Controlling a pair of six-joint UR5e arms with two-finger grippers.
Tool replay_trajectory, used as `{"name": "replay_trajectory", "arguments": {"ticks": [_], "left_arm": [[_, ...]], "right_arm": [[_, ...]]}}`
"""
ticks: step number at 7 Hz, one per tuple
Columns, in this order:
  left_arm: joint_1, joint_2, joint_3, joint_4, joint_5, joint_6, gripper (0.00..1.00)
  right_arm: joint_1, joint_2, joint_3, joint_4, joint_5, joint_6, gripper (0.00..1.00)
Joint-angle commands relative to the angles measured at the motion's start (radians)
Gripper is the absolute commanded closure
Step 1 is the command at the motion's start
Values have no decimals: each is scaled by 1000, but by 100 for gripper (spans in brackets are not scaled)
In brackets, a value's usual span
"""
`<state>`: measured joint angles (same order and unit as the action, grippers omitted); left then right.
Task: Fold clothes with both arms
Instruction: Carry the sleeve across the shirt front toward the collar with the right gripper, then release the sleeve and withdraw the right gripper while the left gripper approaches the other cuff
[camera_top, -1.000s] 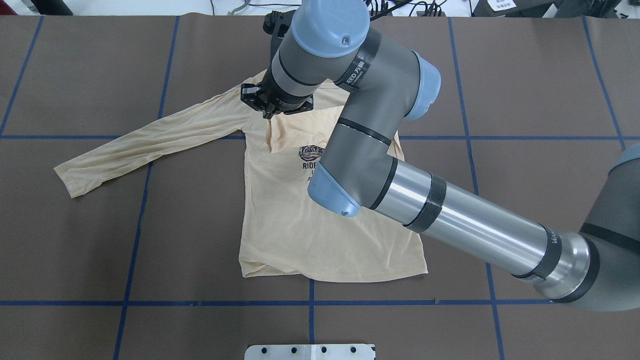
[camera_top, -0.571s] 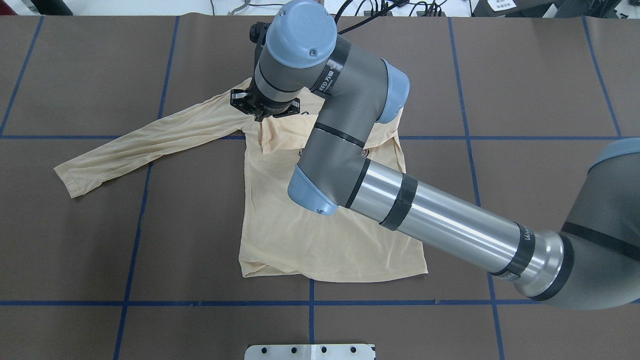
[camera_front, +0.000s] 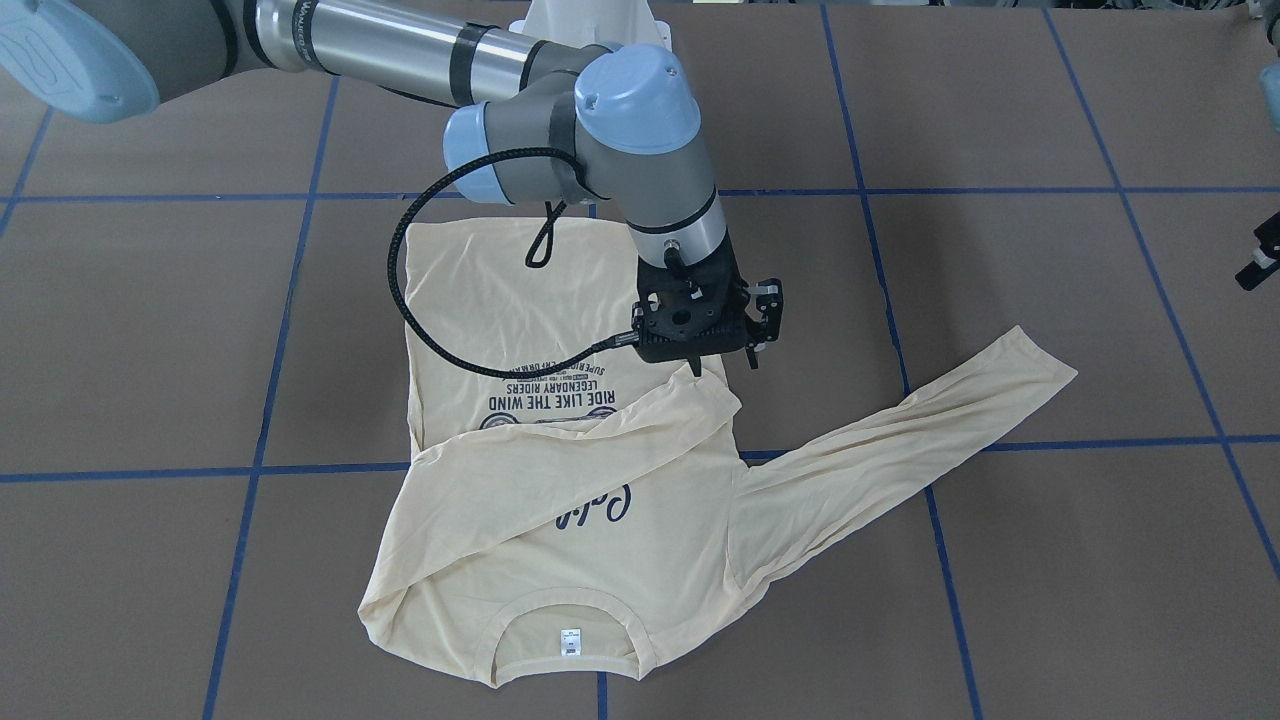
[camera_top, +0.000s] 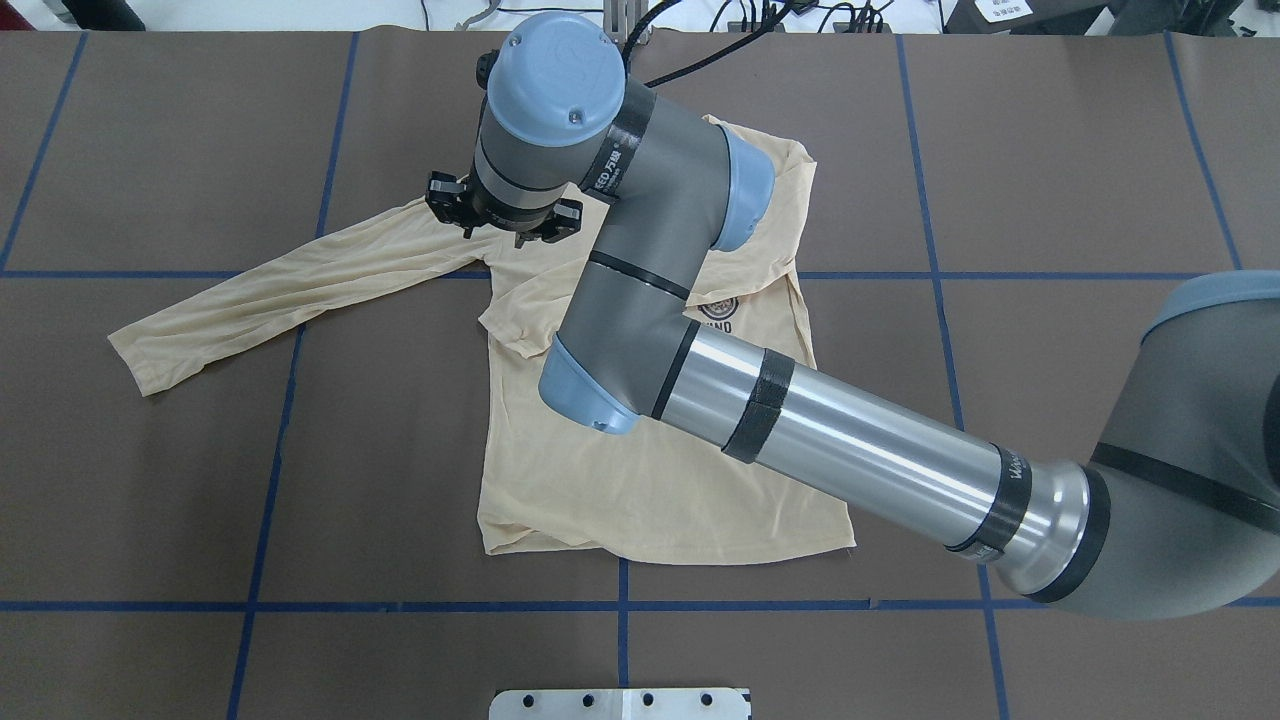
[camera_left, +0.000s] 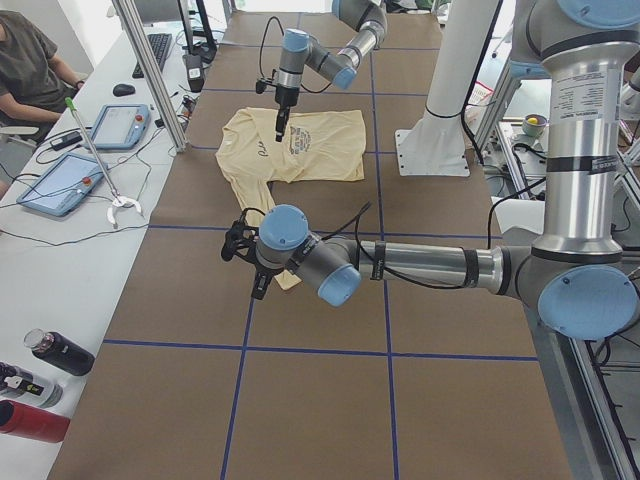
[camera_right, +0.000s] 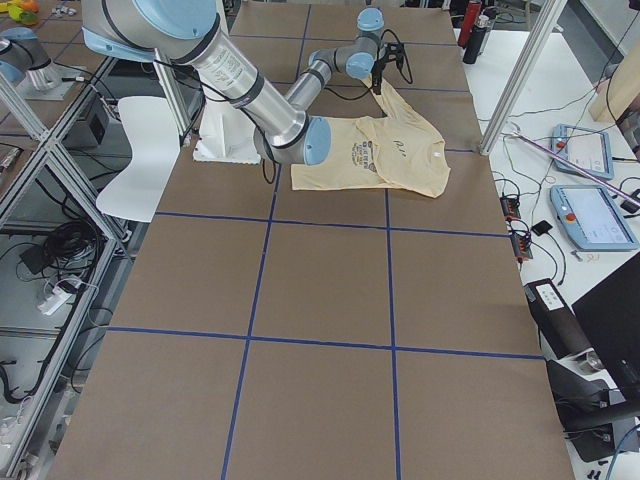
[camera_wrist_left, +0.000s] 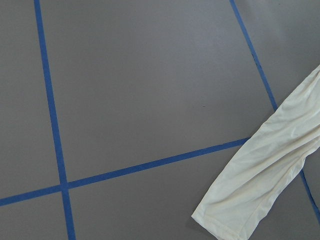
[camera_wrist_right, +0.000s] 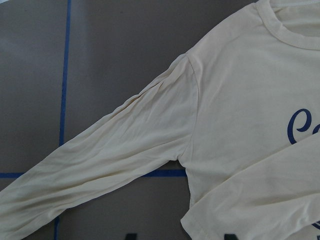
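- T-shirt (camera_front: 600, 560), pale yellow and long-sleeved, lies flat and print-up on the brown worktop (camera_front: 1000, 600). Its collar and white neck label (camera_front: 571, 642) are on the far side from the robot, and its hem is on the robot's side.
- One sleeve (camera_front: 560, 450), from the robot's right shoulder of the garment, is already laid slantwise across the chest. It covers part of the navy print (camera_front: 550, 390), and its cuff ends near the opposite side seam.
- The other sleeve (camera_front: 900, 430) stretches well out over the worktop toward the robot's left, crossing a blue tape line (camera_front: 1100, 440).
- The right gripper (camera_front: 725, 365) hangs well above the cuff of the crossed sleeve. Its fingers are apart with nothing between them, and the wrist view shows only flat cloth and bare worktop below.
- The left gripper (camera_left: 250, 270) is over bare worktop near the outstretched cuff. Only the side view shows it clearly, and its fingers are apart.
- Progress looks early: one sleeve fold is done. Left to do, as I judge it, are bringing the second sleeve in and then doubling the body, probably hem toward collar.
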<state>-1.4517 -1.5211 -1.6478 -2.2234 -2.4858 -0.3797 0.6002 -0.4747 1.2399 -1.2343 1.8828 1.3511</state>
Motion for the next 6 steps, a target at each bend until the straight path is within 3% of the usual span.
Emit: {"name": "replay_trajectory", "arguments": {"ticks": [1, 2, 3, 6], "left_arm": [[57, -11, 14, -30, 66, -15, 0], [127, -27, 38, -33, 134, -22, 0], [181, -36, 60, -33, 140, -28, 1], [325, -126, 202, -67, 139, -30, 2]], "right_arm": [[60, -48, 64, 1, 88, 55, 1], [138, -165, 151, 3, 202, 54, 1], [204, -288, 241, -2, 270, 42, 2], [360, -623, 421, -1, 404, -94, 8]]}}
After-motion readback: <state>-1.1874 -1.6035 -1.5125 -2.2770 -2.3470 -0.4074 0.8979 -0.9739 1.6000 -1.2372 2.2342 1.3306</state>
